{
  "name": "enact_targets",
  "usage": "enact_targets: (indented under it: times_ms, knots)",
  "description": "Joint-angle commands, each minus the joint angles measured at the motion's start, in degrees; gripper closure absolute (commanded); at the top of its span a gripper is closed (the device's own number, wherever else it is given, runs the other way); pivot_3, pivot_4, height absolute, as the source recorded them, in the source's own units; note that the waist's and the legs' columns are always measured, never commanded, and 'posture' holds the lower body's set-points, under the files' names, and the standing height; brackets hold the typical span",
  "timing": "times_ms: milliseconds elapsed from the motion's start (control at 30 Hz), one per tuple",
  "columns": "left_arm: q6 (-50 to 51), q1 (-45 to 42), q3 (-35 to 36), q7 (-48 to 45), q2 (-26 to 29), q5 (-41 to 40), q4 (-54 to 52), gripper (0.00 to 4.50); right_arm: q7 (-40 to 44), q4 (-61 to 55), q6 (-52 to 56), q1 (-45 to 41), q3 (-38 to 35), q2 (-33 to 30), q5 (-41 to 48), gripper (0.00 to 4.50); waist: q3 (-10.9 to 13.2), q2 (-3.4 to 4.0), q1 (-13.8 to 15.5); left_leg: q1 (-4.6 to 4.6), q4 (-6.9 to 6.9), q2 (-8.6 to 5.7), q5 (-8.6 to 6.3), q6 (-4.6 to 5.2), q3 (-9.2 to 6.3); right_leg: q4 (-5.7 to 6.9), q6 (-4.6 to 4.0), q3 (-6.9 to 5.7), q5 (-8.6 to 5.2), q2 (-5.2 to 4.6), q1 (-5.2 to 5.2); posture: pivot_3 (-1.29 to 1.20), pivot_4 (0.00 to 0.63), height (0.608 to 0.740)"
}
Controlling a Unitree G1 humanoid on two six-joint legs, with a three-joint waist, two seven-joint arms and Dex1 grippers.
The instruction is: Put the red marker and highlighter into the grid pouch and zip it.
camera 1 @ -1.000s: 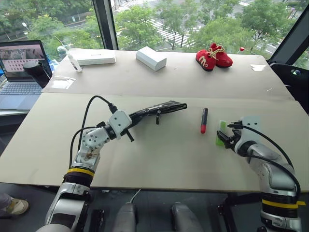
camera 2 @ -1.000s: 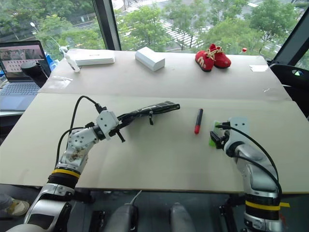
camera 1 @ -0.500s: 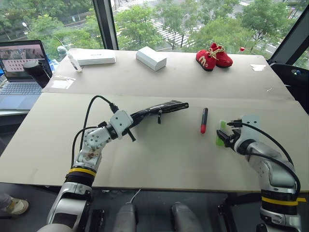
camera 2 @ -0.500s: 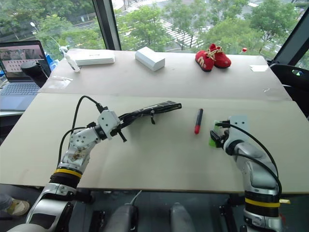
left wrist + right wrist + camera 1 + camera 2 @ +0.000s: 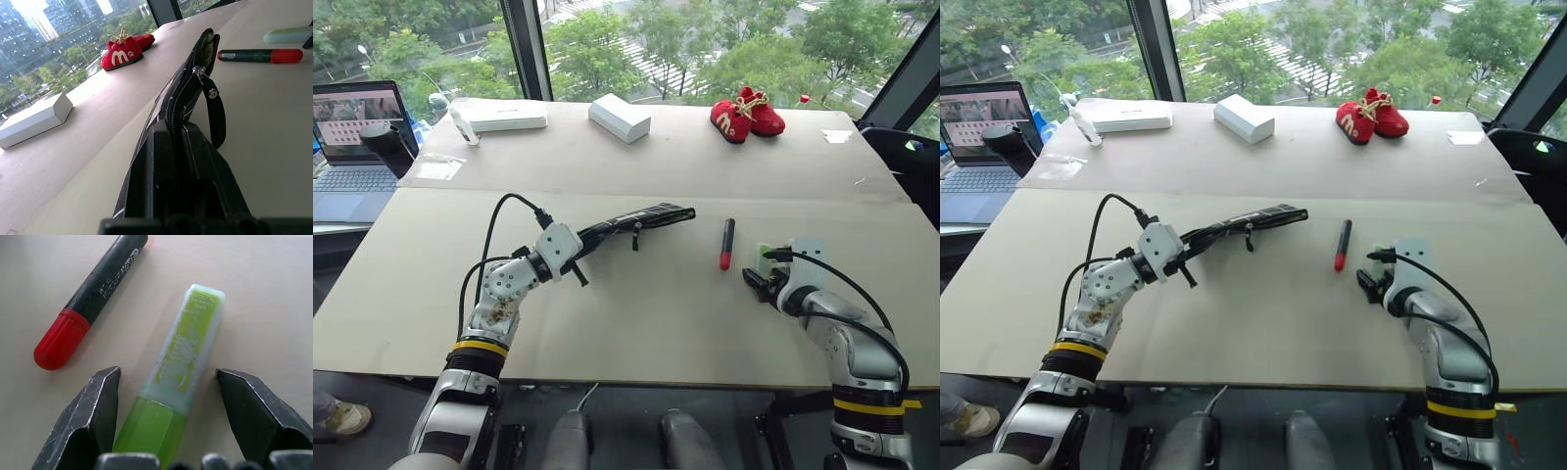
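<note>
Leftward and lower now, the right claw (image 5: 166, 396) straddles the highlighter (image 5: 183, 367), fingers apart; it lies beside the marker (image 5: 727, 244), pointing away. Left claw (image 5: 178, 147) holds the pouch (image 5: 631, 221) level, clamped.

Left arm reaches forward and toward the right, forearm roughly level. Left gripper (image 5: 592, 235) clamped tight on the near end of the grid pouch (image 5: 641, 216), which sticks out past its fingers. Right arm bent, wrist tipped downward. Right gripper (image 5: 166, 406) spread, one finger on each side of the highlighter (image 5: 178, 377), not touching it.
</note>
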Motion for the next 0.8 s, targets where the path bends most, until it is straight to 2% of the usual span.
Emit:
enact_targets:
  times_ms: [33, 133, 267, 400, 600, 733, 800]
  knots:
    - [-0.2, -0.8, 1.1, 0.6, 0.3, -0.9, -0.9, 4.50, 0.0, 0.0, -0.7, 1.2, 1.0, -0.6, -0.9, 2.46, 0.0, 0.00, 0.0, 0.01, 0.00, 0.00, 0.00, 0.00, 0.00, 0.00, 0.00, 0.00, 0.00, 0.00, 0.00, 0.00, 0.150, 0.729]
    - [-0.1, -1.0, 1.2, 0.5, 0.4, -0.9, -1.0, 4.50, 0.0, 0.3, -1.1, 1.2, 1.0, -0.4, -0.9, 3.44, 0.0, 0.00, 0.0, 0.01, 0.00, 0.00, 0.00, 0.00, 0.00, 0.00, 0.00, 0.00, 0.00, 0.00, 0.01, 0.00, 0.150, 0.729]
    - [-0.1, -1.1, 1.3, 0.3, 0.8, -1.0, -1.2, 4.50, -0.5, 1.0, -2.4, 0.5, 1.0, -0.6, -1.7, 3.45, 0.0, 0.00, 0.0, 0.01, 0.00, 0.00, 0.00, 0.00, 0.00, 0.00, 0.00, 0.00, 0.00, 0.00, 0.01, 0.00, 0.150, 0.729]
    - [0.4, 0.0, 1.0, -1.1, 1.4, -1.5, -2.1, 4.50, 0.6, 2.3, -12.3, -4.1, 1.2, -3.1, -4.3, 3.45, 0.0, 0.03, -0.1, 0.01, 0.00, -0.01, 0.00, 0.00, 0.01, 0.00, 0.00, 0.01, 0.00, 0.00, 0.00, 0.00, 0.150, 0.729]
    - [1.1, 0.7, 0.8, -2.5, 1.7, -2.5, -3.5, 4.50, 13.7, 1.8, -26.6, -9.3, 4.3, -10.0, -3.7, 3.45, 0.1, 0.10, -0.3, -0.01, -0.02, 0.00, 0.00, 0.00, 0.03, -0.01, 0.00, 0.03, 0.00, 0.01, -0.06, 0.00, 0.150, 0.729]
    - [1.5, 1.3, 0.8, -2.9, 1.7, -2.6, -4.5, 4.50, 25.8, -0.7, -38.2, -8.8, 11.6, -16.7, -6.4, 3.45, 0.1, 0.09, -0.2, -0.01, -0.02, 0.00, -0.01, 0.02, 0.03, -0.04, 0.01, 0.02, 0.00, 0.00, -0.03, 0.00, 0.150, 0.729]
    - [1.7, 1.5, 0.8, -2.9, 1.6, -2.6, -5.0, 4.50, 29.3, -0.3, -42.8, -8.8, 14.9, -19.1, -8.9, 3.45, 0.1, 0.09, -0.1, -0.01, -0.01, 0.00, -0.01, 0.02, 0.03, -0.04, 0.01, 0.03, 0.00, 0.00, -0.02, 0.00, 0.150, 0.729]
